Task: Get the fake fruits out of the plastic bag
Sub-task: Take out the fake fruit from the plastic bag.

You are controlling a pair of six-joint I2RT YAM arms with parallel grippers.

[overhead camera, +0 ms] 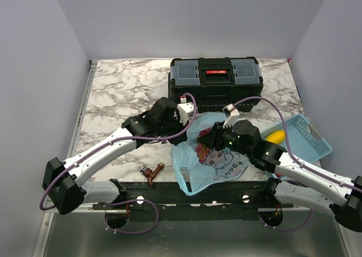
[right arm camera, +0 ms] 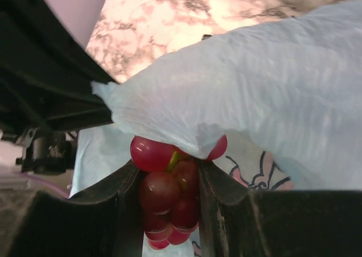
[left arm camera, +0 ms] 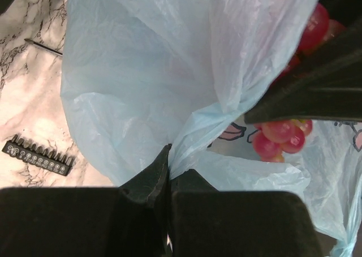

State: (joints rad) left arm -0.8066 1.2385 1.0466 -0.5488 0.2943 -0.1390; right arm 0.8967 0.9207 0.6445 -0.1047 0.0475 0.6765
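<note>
White arm links (overhead camera: 107, 149), black joints (overhead camera: 62, 184), looping purple cables (overhead camera: 257, 98), small green lights (overhead camera: 229, 137).

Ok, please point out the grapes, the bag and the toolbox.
grapes (right arm camera: 168, 196): right wrist view, middle of bunch.
bag (left arm camera: 147, 70): left wrist view, bare side.
toolbox (overhead camera: 229, 93): top view, front wall.

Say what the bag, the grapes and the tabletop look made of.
The bag looks like thin translucent light-blue plastic film: it crinkles and lets light through. The grapes are glossy red and smooth with highlights, likely moulded plastic. The tabletop is white with grey veining, either marble or a marble-print laminate; I cannot tell which.
</note>
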